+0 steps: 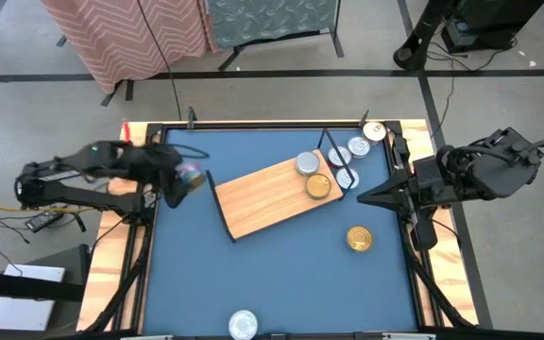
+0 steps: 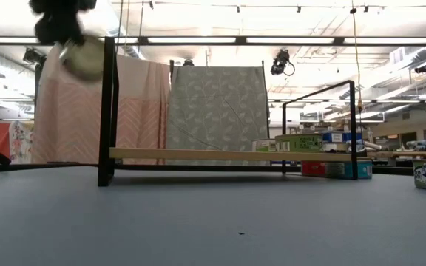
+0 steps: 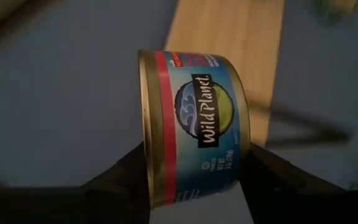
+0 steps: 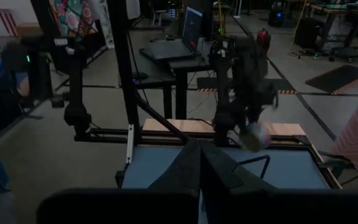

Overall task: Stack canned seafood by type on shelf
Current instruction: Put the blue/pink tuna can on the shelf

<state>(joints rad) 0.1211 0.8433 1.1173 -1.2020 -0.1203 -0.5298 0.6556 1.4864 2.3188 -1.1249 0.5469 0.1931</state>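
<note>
One round flat tin (image 3: 194,124) with a blue side label and gold rim sits clamped between the two dark fingers of the left gripper (image 1: 185,178), raised above the blue table (image 1: 281,283) just off the left end of the shelf. The tin is on edge, so placing it well would probably mean turning it lid-up, carrying it over the black wire end frame, and lowering it flat onto bare board or squarely onto a matching tin before letting go. The rectangular light-wood shelf (image 1: 263,200) lies slantwise mid-table and carries two tins near its far right end: one silver-lidded tin (image 1: 307,163) and one gold-lidded tin (image 1: 318,186). Loose on the table are one gold tin (image 1: 359,239) on the right and one silver tin (image 1: 243,324) at the front edge. Past the shelf's right end stand what appear to be three silver tins (image 1: 348,156), with one more tin (image 1: 374,131) at the far right corner. About nine tins in all. The right gripper (image 1: 371,196), fingers closed on nothing, waits at the table's right edge.
</note>
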